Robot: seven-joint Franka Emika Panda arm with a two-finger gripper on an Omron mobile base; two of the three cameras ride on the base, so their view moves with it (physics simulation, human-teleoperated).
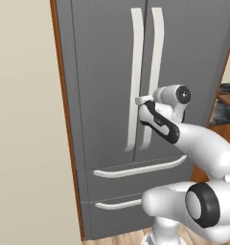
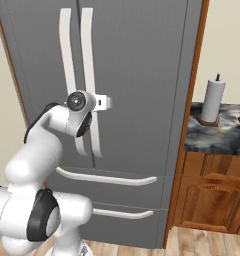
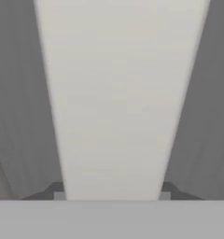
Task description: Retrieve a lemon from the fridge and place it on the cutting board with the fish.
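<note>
Here the hand (image 1: 142, 100) is clamped on the right-door handle (image 3: 121, 102) of the fridge (image 1: 102, 57), a finger (image 3: 166, 190) pressed against each side of the white bar. Both doors and both lower drawers are closed. A paper-towel roll (image 2: 213, 100) stands on the bench (image 2: 217, 137) to the fridge's right.

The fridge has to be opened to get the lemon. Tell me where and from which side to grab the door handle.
Grip the right door's handle at mid-height, coming straight in from the front with a finger on each side of it. It is a long, narrow vertical bar standing off the fridge, so the fingers can close across it. The gripper is already shut on it there.
</note>
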